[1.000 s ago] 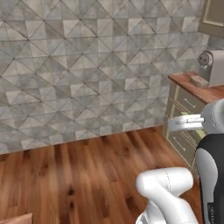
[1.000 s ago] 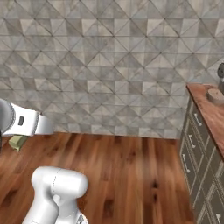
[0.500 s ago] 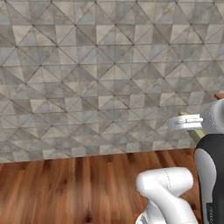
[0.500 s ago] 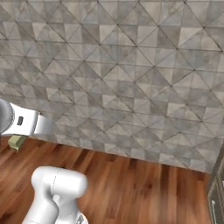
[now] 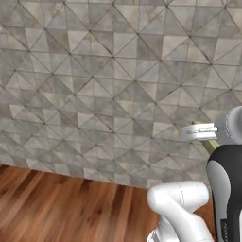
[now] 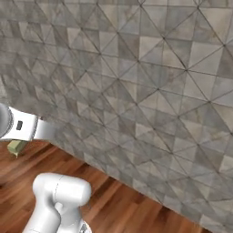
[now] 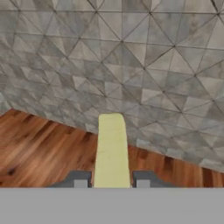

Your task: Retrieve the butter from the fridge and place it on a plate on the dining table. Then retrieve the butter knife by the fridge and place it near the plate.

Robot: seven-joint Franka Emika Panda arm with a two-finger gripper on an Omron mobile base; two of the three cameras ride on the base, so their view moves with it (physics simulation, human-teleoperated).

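end effector (image 7: 112,183) clamped on the butter (image 7: 112,151), stick jutting forward toward a grey tiled wall (image 7: 131,57)

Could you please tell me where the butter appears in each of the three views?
Left base view: the butter pokes out at the right edge beside the arm.
Right base view: a small block at the left edge, below the arm.
Hand view: bottom centre, between the gripper's fingertips.
Shared landmark: tiled wall.
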